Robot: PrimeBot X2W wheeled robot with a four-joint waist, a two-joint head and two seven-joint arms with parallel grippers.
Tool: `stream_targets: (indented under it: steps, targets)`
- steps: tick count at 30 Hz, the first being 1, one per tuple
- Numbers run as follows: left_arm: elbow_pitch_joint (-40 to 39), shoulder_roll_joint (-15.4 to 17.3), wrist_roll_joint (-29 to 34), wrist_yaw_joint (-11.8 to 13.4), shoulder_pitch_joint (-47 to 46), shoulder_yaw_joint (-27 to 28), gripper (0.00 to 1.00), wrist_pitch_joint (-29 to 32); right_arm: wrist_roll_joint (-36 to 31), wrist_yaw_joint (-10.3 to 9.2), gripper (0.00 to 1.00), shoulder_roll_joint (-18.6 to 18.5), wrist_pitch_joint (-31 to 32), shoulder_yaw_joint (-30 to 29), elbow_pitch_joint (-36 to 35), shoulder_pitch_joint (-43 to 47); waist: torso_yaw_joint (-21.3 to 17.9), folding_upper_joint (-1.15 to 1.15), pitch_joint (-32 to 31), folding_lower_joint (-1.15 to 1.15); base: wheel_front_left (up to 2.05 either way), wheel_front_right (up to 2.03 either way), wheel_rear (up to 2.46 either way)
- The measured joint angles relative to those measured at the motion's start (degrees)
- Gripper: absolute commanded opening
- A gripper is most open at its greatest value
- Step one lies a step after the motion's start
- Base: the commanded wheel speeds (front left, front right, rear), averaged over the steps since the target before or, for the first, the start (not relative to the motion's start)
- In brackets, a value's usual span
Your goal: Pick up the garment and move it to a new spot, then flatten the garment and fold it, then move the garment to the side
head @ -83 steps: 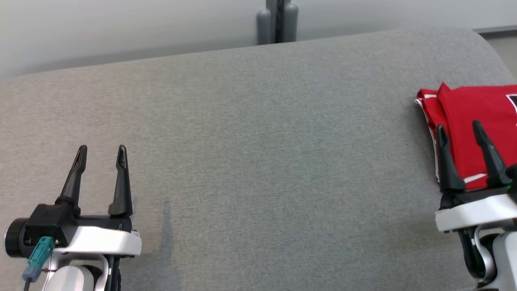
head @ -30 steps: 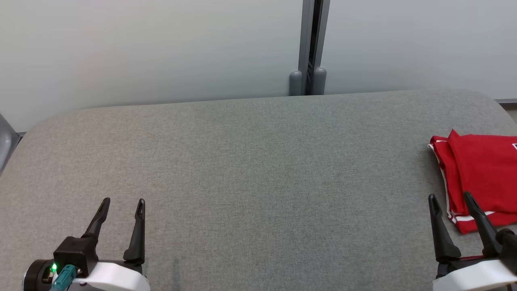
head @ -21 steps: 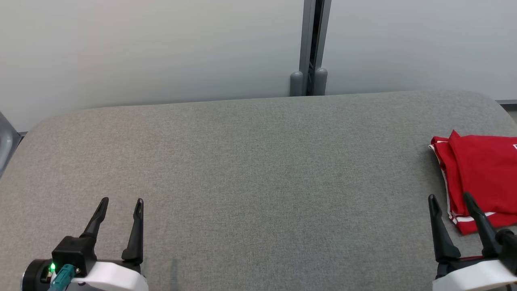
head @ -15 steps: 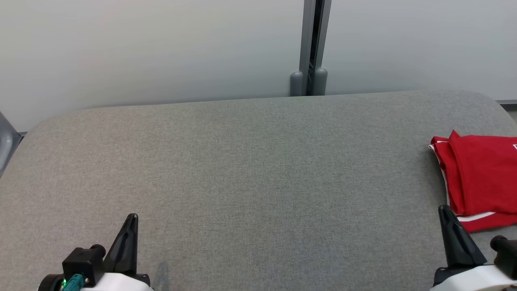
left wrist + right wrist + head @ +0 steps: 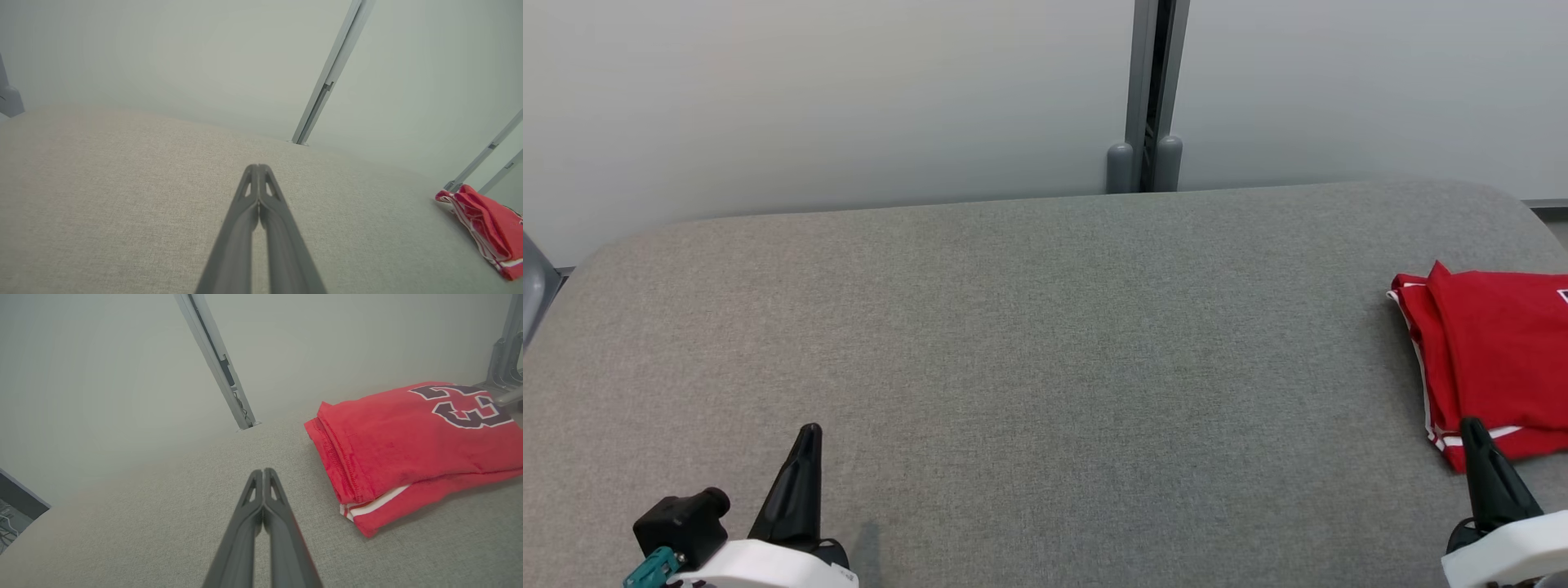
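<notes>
- The left gripper with two long dark fingers (image 5: 807,437) has just clenched, empty, above the grey fabric-covered table (image 5: 1045,327).
- The right gripper (image 5: 1472,433) did likewise.
- The folded red garment with white trim (image 5: 1494,351) lies released at the table's right side; the job looks finished.

The red garment (image 5: 408,433) is soft knit cloth; the grey table (image 5: 1013,343) wears matt woven fabric.

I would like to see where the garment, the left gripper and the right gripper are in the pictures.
garment (image 5: 400,441), right wrist view, middle of its top folded layer.
left gripper (image 5: 258,168), left wrist view, where the shut fingertips meet.
right gripper (image 5: 263,472), right wrist view, where the shut fingertips meet.
</notes>
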Motion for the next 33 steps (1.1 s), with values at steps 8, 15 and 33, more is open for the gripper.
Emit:
stream_targets:
  steps: [8, 15, 33]
  targets:
    - [1.0, -0.7, -7.3, -1.0, -1.2, -0.9, 0.00, -0.7, 7.3, 0.00, 0.00, -0.3, 3.4, -3.0, 2.2, -1.6, -0.1, 0.00, 0.0, 0.00, 0.00, 0.00, 0.00]
    - [1.9, -1.6, -13.9, -2.1, -2.2, -1.7, 0.00, -1.5, 14.0, 0.00, 0.00, -0.6, 6.3, -5.5, 4.2, -3.1, -0.2, 0.00, 0.1, 0.00, 0.00, 0.00, 0.00]
    - [3.6, -3.1, -26.8, -4.1, -4.2, -3.4, 0.00, -3.0, 27.1, -0.01, 0.00, -1.1, 12.4, -10.8, 8.0, -6.2, -0.5, 0.00, 0.2, 0.00, 0.00, 0.00, 0.00]
